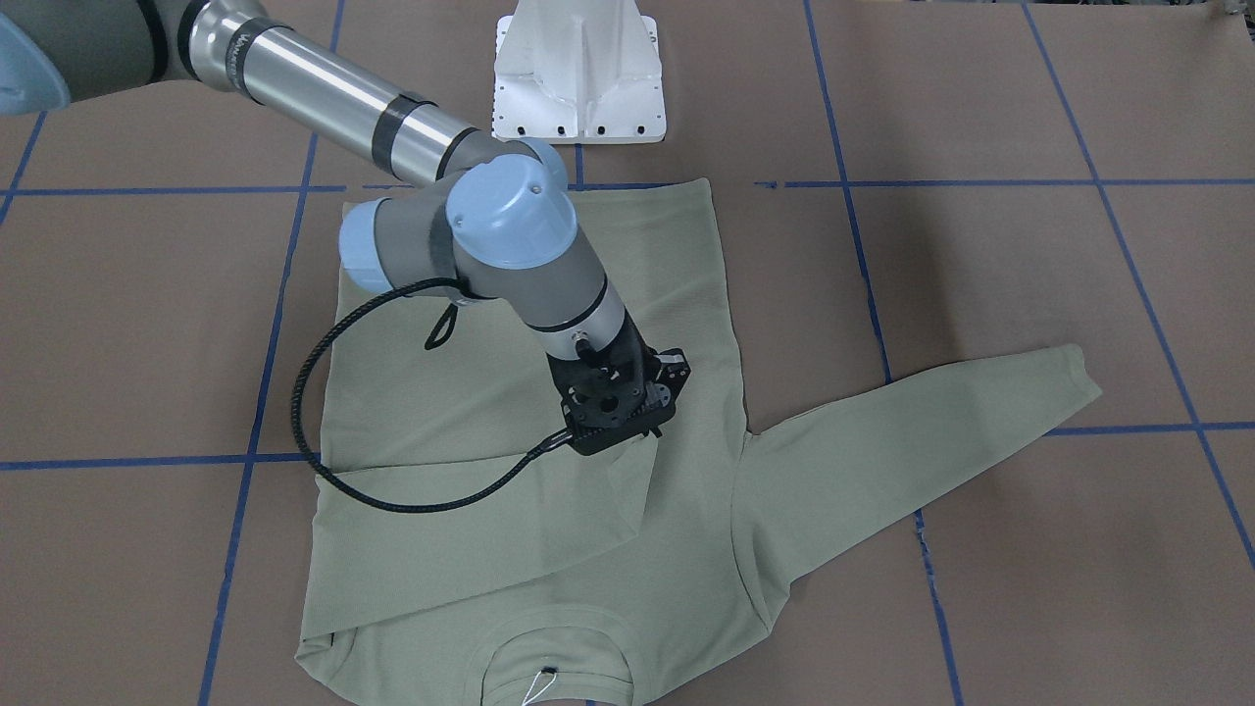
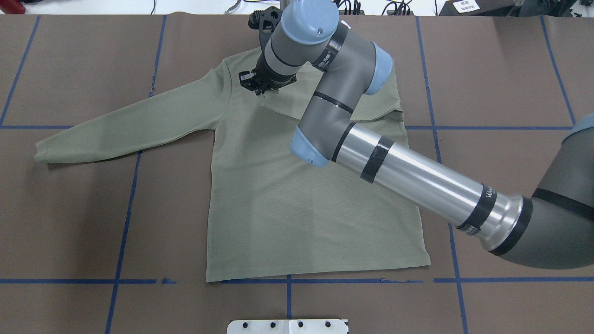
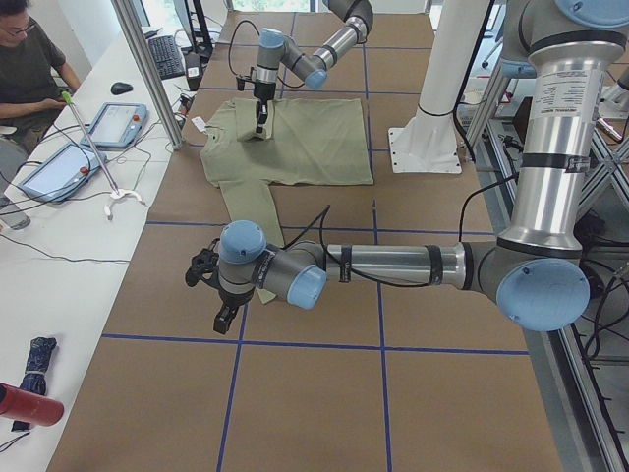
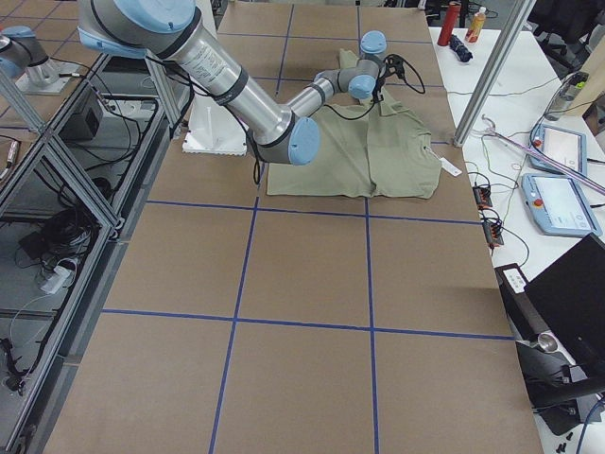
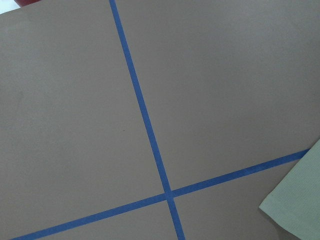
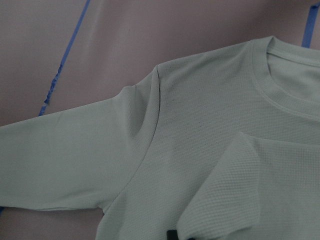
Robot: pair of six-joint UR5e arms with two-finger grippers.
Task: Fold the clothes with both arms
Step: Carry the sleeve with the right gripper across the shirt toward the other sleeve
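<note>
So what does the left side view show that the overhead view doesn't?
Only the left side view: the robot's left arm, held low near the end of the outstretched sleeve, and a seated person at a desk. Only the overhead: that sleeve's full length, unblocked. Both: the green shirt, with the right arm reaching over its chest.

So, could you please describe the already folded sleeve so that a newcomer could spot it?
Find the sage-green shirt spread on the brown table. Under the right end effector, one sleeve lies folded diagonally across the shirt's body. Unlike it, the other sleeve stretches straight out across the table.
</note>
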